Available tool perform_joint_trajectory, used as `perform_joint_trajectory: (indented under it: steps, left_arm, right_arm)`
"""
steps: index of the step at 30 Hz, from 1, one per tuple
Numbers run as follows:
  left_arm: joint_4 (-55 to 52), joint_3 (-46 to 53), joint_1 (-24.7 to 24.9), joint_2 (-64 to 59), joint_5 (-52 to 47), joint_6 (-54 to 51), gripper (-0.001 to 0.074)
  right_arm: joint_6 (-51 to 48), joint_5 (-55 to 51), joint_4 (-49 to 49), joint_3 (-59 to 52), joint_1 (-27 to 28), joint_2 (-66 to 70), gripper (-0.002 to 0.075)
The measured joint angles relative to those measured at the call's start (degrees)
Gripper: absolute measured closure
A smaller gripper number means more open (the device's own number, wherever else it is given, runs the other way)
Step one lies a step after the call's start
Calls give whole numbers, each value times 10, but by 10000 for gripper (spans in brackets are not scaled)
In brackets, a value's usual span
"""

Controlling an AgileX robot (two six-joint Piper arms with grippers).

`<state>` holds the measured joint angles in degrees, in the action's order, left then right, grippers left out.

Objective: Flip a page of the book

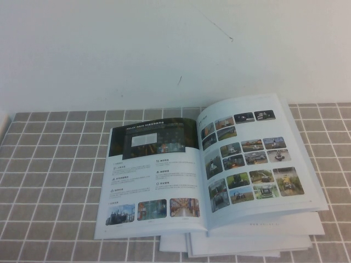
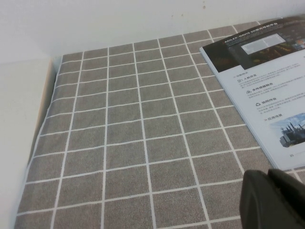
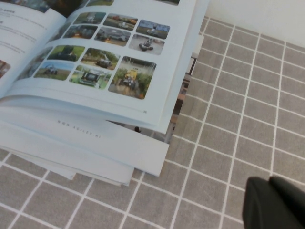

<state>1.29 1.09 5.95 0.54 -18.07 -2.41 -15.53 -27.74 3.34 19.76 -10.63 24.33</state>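
Two facing pages show on the thin glossy softcover book (image 1: 211, 170), which lies open on the counter (image 1: 49, 181) covered in a grey cloth with a white grid of lines. It sits right of the counter's middle, atop a stack of plain white booklets (image 1: 247, 241) whose edges stick out along its near side. The page (image 1: 153, 175) on the robot's left lies flat: a dark banner with a screen picture runs across its far part, small icons with short text lines fill its middle, and three colour photos line its near edge. The facing page of colour photos (image 1: 255, 159) carries rounded pictures of wheeled machines outdoors, and it arches up from the spine and slopes toward the right.

Neither arm appears in the high view. In the left wrist view, the left pincer (image 2: 274, 200) is a dark shape over the bare cloth, just beside the near left corner of the book (image 2: 267, 86); its fingers are shut on nothing. In the right wrist view, the right pincer (image 3: 274, 202) hangs over the cloth, apart from the near right corner of the booklets (image 3: 86, 148); it is likewise shut and empty.
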Motion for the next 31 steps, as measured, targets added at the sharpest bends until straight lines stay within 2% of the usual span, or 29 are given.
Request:
perform_joint_trajectory:
  steps: [4, 10, 14, 18, 31]
  left_arm:
    - [0, 0, 0, 0, 0, 0, 738]
    - [0, 0, 0, 0, 0, 0, 738]
    - [0, 0, 0, 0, -1, -1, 738]
    - [0, 0, 0, 0, -1, -1, 738]
    - [0, 0, 0, 0, -1, -1, 738]
  right_arm:
    - [-2, 1, -2, -27, 14, -32, 727]
    - [14, 46, -4, -109, 110, -159, 727]
    - [22, 88, -5, -170, 149, -225, 727]
    - [23, 104, -9, -210, 162, -248, 727]
    - [38, 81, -14, -211, 163, -249, 727]
